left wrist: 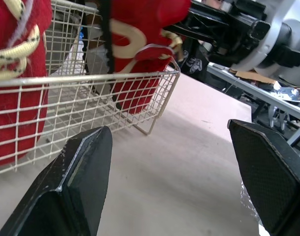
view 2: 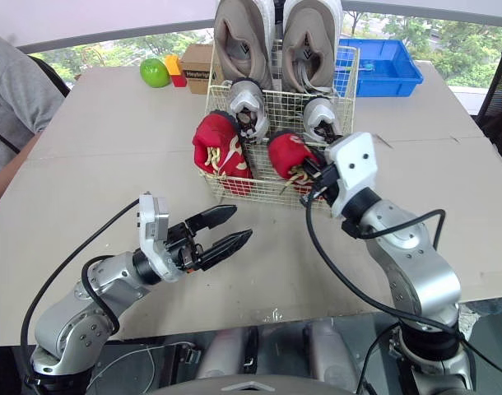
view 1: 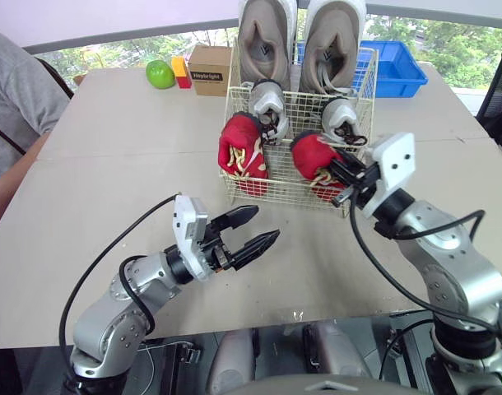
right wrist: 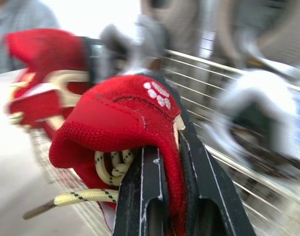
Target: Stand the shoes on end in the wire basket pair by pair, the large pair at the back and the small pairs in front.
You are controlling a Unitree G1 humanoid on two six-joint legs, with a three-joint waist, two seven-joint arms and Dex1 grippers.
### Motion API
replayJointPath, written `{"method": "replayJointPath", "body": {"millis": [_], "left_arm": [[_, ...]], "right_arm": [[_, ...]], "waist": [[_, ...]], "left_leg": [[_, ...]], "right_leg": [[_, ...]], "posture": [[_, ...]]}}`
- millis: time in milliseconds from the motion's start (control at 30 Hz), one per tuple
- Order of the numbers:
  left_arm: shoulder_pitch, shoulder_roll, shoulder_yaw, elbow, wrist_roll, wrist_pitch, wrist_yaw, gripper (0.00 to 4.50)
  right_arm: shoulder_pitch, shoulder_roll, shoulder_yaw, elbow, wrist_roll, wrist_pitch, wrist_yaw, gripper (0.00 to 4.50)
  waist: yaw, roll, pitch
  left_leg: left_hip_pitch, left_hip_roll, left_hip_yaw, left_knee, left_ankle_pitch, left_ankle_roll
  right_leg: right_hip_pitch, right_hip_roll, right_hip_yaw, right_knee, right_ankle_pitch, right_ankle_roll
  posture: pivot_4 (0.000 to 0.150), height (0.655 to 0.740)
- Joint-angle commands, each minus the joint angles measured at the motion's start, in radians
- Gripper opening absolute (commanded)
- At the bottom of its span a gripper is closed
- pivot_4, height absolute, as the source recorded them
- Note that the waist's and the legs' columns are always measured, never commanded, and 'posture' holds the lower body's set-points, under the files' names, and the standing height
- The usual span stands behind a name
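Red shoe [view 1: 310, 152]: our right gripper [view 1: 340, 179] clenches its collar, front row.
Left gripper [view 1: 263, 225]: released, idle.
Wire basket [view 1: 280, 177]: last step; we should seat the shoe upright, then let go.

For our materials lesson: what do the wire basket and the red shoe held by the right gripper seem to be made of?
Wire basket: likely metal wire, cream coated, judging by its thin rigid grid. Red shoe in the right gripper: soft knit fabric, matte, its ribbed weave showing; cream laces look like braided cord.
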Motion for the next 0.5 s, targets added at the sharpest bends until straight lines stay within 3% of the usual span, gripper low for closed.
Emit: {"method": "replayJointPath", "body": {"millis": [33, 200, 367, 500], "left_arm": [[-0.025, 0.004, 0.005, -0.007, -0.024, 0.006, -0.012, 4.08], [-0.039, 0.009, 0.013, -0.006, -0.034, 0.020, -0.010, 4.08], [-0.045, 0.002, 0.008, -0.018, -0.035, 0.028, 0.004, 4.08], [-0.035, -0.007, 0.003, -0.021, -0.029, 0.024, 0.008, 4.08]], "right_arm": [[0.037, 0.007, -0.054, -0.072, -0.011, 0.087, -0.079, 0.09], [0.060, 0.041, -0.102, -0.108, 0.014, 0.197, -0.134, 0.09], [0.078, -0.012, -0.097, -0.092, 0.021, 0.280, -0.111, 0.09], [-0.008, -0.021, -0.062, -0.048, 0.071, 0.281, -0.055, 0.09]], "waist": [[-0.001, 0.000, 0.000], [-0.001, 0.000, 0.000], [0.001, -0.001, -0.001], [-0.006, -0.001, -0.001]], "left_leg": [[0.000, 0.000, 0.000, 0.000, 0.000, 0.000], [0.000, 0.000, 0.000, 0.000, 0.000, 0.000], [0.001, 0.000, 0.000, 0.000, 0.000, 0.000], [0.002, 0.000, 0.000, 0.000, 0.000, 0.000]], "right_leg": [[0.000, 0.000, 0.000, 0.000, 0.000, 0.000], [0.000, 0.000, 0.000, 0.000, 0.000, 0.000], [0.001, -0.001, 0.000, 0.000, -0.002, -0.002], [0.002, 0.000, 0.001, 0.000, -0.003, 0.000]], "posture": [[0.150, 0.7400], [0.150, 0.7400], [0.150, 0.7400], [0.150, 0.7400]]}}
